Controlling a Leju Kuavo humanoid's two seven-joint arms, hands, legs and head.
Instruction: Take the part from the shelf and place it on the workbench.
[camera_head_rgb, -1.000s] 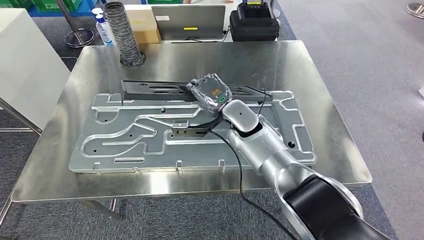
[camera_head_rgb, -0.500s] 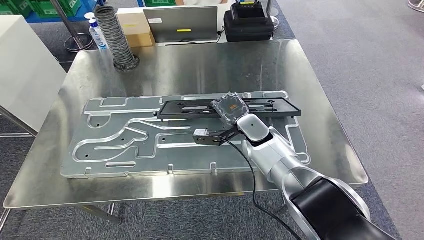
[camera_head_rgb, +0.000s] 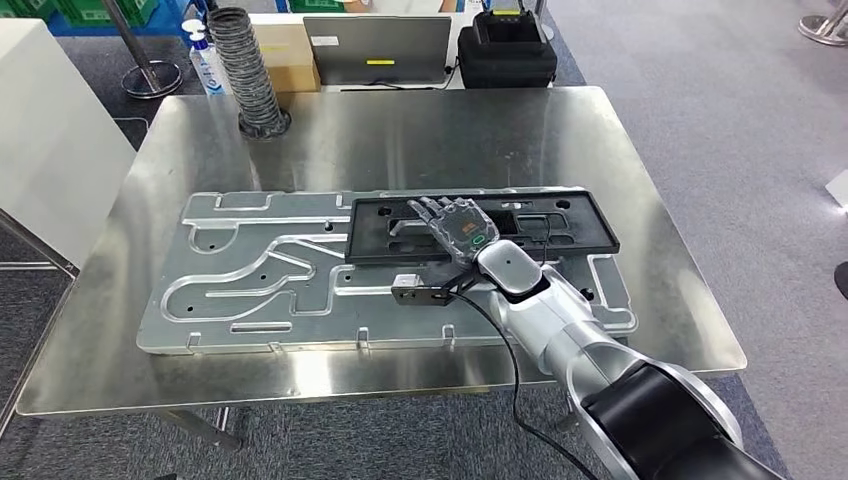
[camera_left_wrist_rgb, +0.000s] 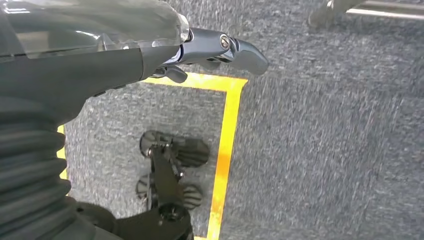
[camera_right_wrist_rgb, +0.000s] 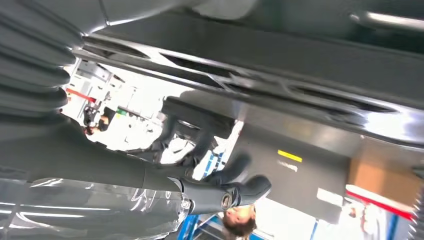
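The part, a long flat black frame (camera_head_rgb: 520, 225) with cut-outs, lies across the far right of the grooved metal plate (camera_head_rgb: 250, 280) on the workbench (camera_head_rgb: 400, 130). My right hand (camera_head_rgb: 455, 225) is over the middle of the part with its fingers stretched out on top of it. In the right wrist view the part (camera_right_wrist_rgb: 280, 65) is close by, and the thumb (camera_right_wrist_rgb: 240, 192) stands apart from it, gripping nothing. My left hand (camera_left_wrist_rgb: 200, 50) hangs over the grey carpet, holding nothing.
A ribbed grey hose (camera_head_rgb: 245, 70), a spray bottle (camera_head_rgb: 205, 60), a cardboard box (camera_head_rgb: 285, 50), a laptop (camera_head_rgb: 380, 50) and a black case (camera_head_rgb: 505, 50) stand along the far edge of the bench. A white cabinet (camera_head_rgb: 50, 130) is at the left.
The part has travelled right across the plate and turned from standing on edge to lying flat. My right hand's fingers have spread out on top of it. The camera has shifted slightly.
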